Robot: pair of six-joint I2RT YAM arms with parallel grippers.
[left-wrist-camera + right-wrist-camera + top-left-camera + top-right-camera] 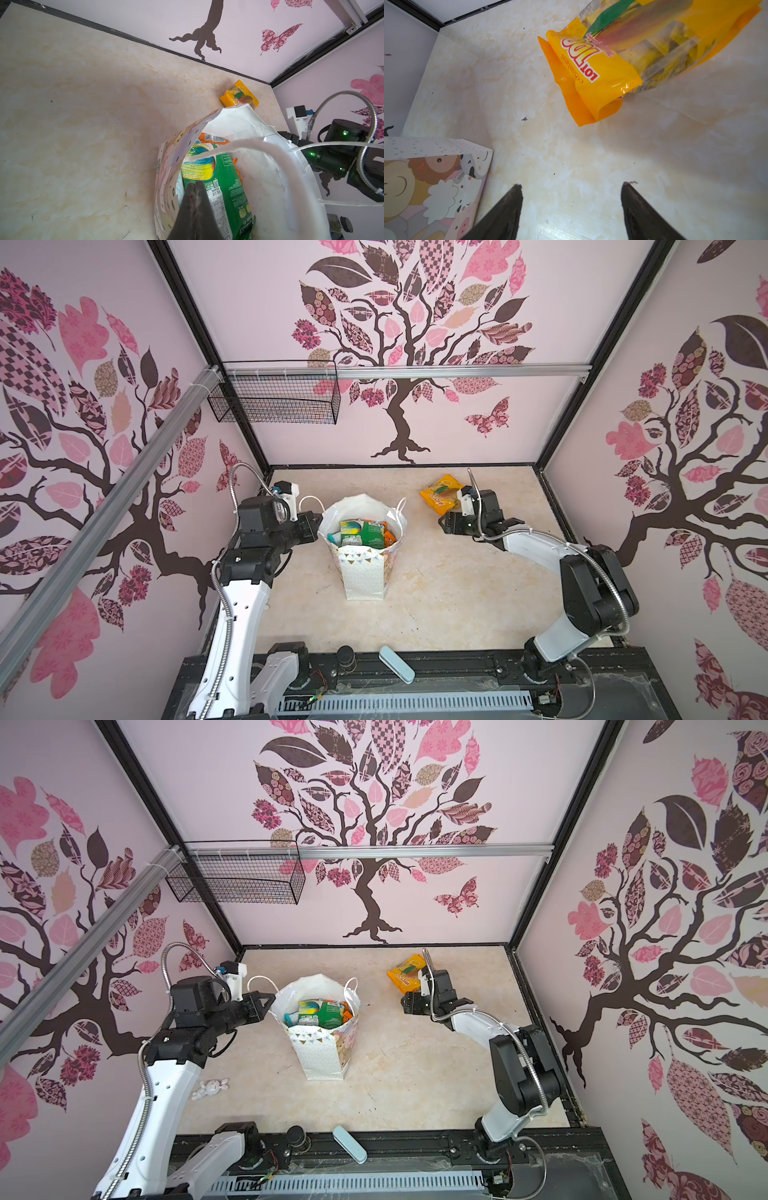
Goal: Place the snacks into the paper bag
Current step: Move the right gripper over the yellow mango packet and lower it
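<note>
The left gripper (319,522) is reaching in at the left rim of the paper bag (361,576). Its fingers (194,197) are pressing flat together with no gap, though it cannot be told whether they are pinching the paper of the rim. The bag is standing upright near the middle of the table (457,593) with its mouth gaping, and a white cord handle (249,143) is looping across the left wrist view. Inside the bag several snacks (328,1017) are standing on edge: a multicolour packet (349,529), a green packet (371,534) just right of it, and an orange packet (389,536) against the bag's right wall. Right of the bag and well apart from it, the right gripper (444,524) is hanging above bare table, its fingers (508,207) spreading wide with nothing between them. Farther back on the bag's right, a yellow packet (438,494) is lying on the table, outside the bag and clear of those fingers.
</note>
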